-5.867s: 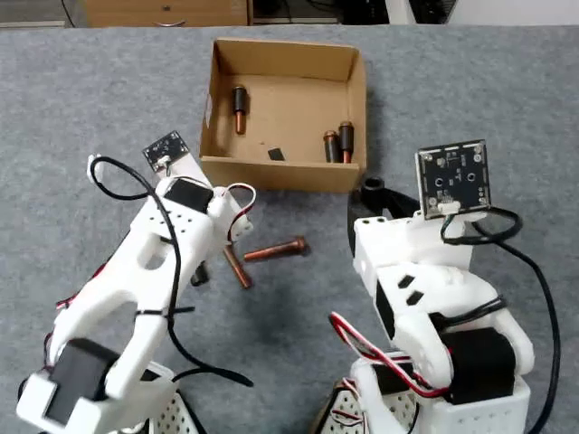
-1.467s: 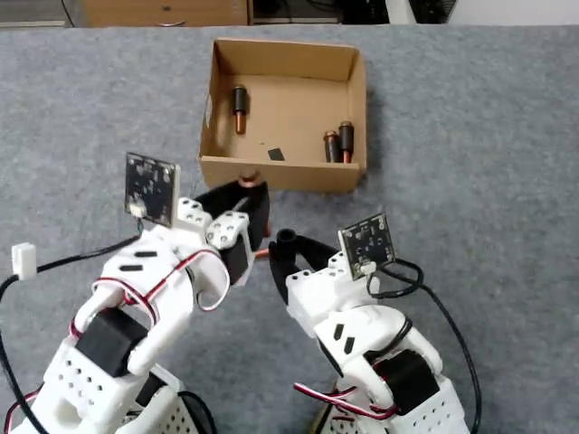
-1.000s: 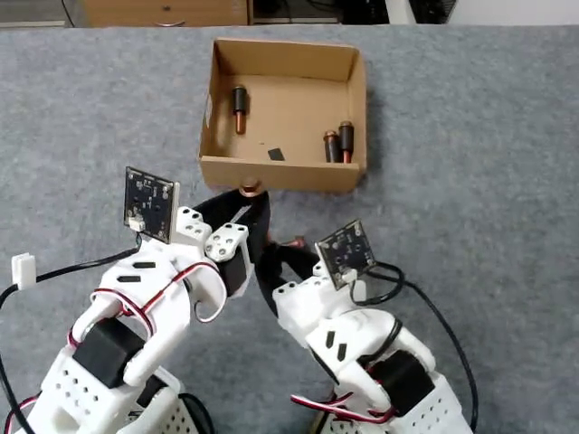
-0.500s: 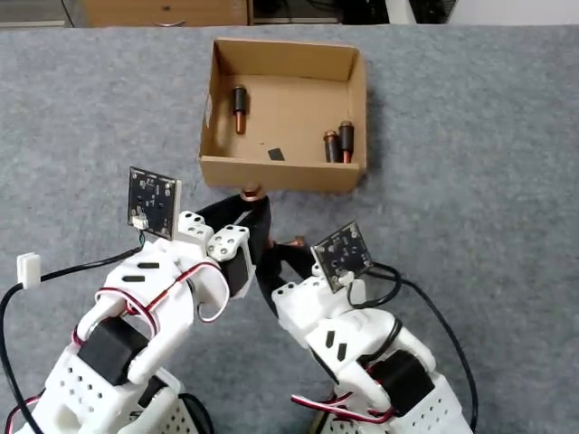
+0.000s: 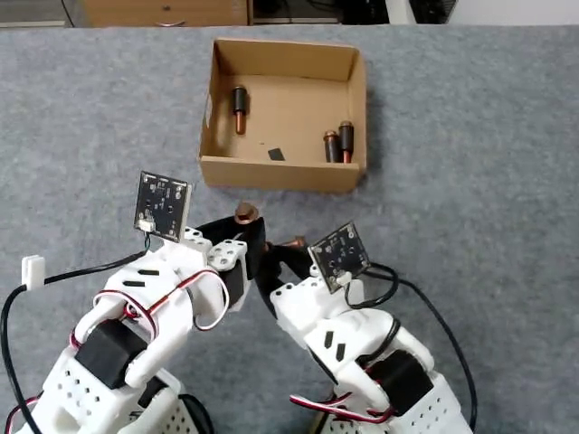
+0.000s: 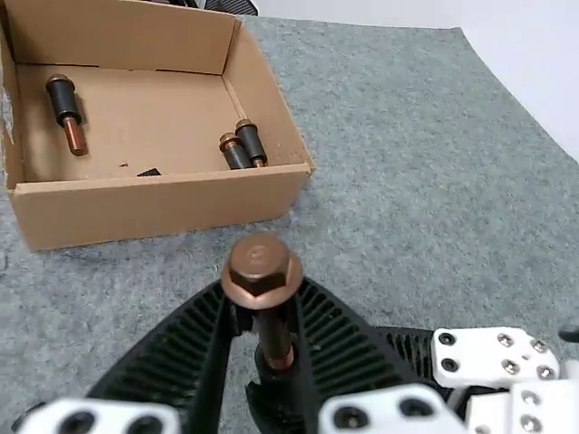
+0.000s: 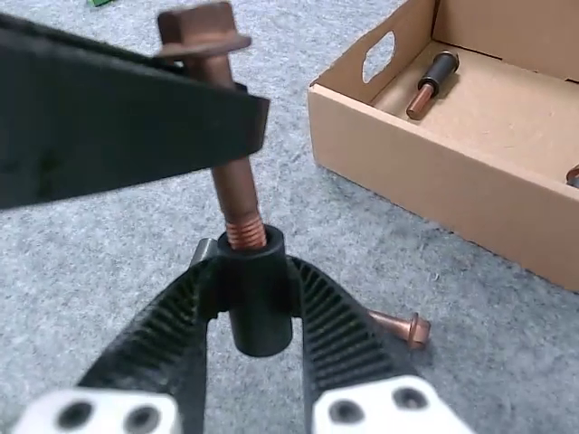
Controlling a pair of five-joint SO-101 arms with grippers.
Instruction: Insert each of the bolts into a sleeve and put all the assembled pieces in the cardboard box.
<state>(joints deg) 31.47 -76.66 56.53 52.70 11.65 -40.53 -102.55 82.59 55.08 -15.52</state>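
Note:
My left gripper (image 6: pixel 262 316) is shut on a copper bolt (image 6: pixel 263 280), held upright with its hex head on top (image 5: pixel 245 214). My right gripper (image 7: pixel 258 298) is shut on a black sleeve (image 7: pixel 259 289) right beneath it. The bolt's threaded tip (image 7: pixel 244 233) sits in the sleeve's mouth. A second bolt (image 7: pixel 398 325) lies on the grey mat behind the sleeve, its head also seen in the high view (image 5: pixel 294 242). The cardboard box (image 5: pixel 280 172) stands just beyond both grippers and holds three assembled pieces (image 5: pixel 240 107) (image 5: pixel 338 142).
Both arms crowd together in the middle of the grey mat (image 5: pixel 470 181) just in front of the box. A small dark scrap (image 5: pixel 276 155) lies on the box floor. Wooden furniture (image 5: pixel 163 11) runs along the far edge.
The left gripper has drawn back from the box wall and lifted the bolt, so its tip now enters the sleeve held by the right gripper. The right arm moved down and sideways.

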